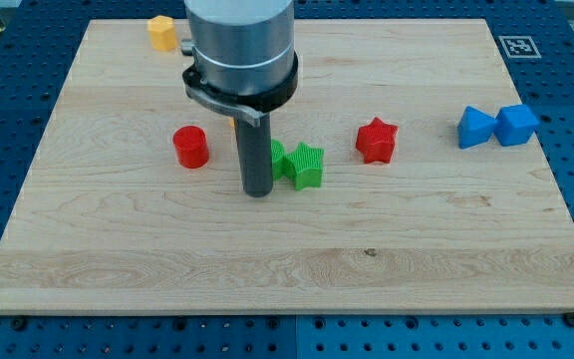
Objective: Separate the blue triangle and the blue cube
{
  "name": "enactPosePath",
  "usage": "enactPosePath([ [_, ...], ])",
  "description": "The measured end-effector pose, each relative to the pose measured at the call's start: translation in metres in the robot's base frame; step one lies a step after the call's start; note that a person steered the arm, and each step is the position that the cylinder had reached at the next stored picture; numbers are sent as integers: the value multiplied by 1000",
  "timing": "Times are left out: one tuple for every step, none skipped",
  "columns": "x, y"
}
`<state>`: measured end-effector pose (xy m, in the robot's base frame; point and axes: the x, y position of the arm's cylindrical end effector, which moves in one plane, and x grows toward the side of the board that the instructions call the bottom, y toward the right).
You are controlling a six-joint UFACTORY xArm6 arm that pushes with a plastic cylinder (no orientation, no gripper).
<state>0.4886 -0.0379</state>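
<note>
The tool, a bare rod holding nothing, has my tip [257, 191] just left of the green star [308, 166]. Far to the view's right, the blue triangle [475, 128] and blue cube [517, 124] touch.

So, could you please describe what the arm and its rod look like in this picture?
The arm shows as a wide, smooth, light grey cylinder entering from the view's top. A black ring clamp with a small tab on the view's left wraps its lower edge. Below hangs a straight, plain dark grey rod, round in section, ending in my tip. No cables or markings show.
</note>
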Motion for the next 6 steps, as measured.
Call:
enactPosePath([
  [-3, 0],
  [13, 0],
  [32, 35],
  [26, 131],
  [11, 224],
  [-29, 264],
])
